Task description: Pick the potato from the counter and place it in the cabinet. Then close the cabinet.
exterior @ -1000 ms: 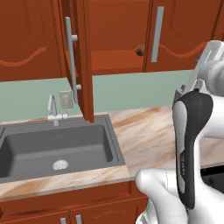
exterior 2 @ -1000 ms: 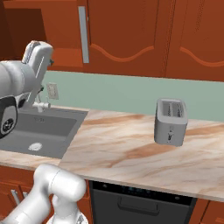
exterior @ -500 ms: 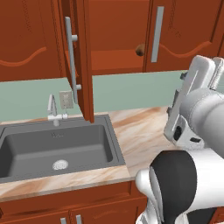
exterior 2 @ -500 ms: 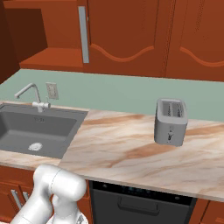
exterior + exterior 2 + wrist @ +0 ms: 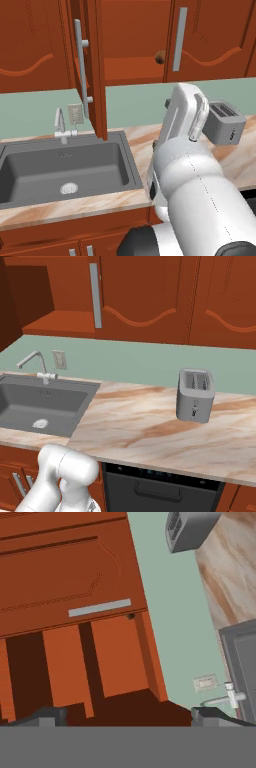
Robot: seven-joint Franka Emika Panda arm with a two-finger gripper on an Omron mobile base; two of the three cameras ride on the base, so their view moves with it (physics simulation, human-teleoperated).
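The gripper (image 5: 125, 714) shows its two dark fingertips (image 5: 47, 716) spread wide apart in the hand view, with nothing between them. Beyond them lies the open interior of the cabinet (image 5: 127, 50), whose left door (image 5: 92, 65) stands swung out over the sink (image 5: 60, 167). The sink is set into the left end of the counter (image 5: 150, 431), with a faucet (image 5: 35, 363) at its back edge and a wall outlet (image 5: 59, 359) just behind. A grey toaster (image 5: 196, 394) stands toward the counter's back right. Farthest back, the potato (image 5: 160, 56) sits on the cabinet's shelf, beside the right door's silver handle (image 5: 179, 39).
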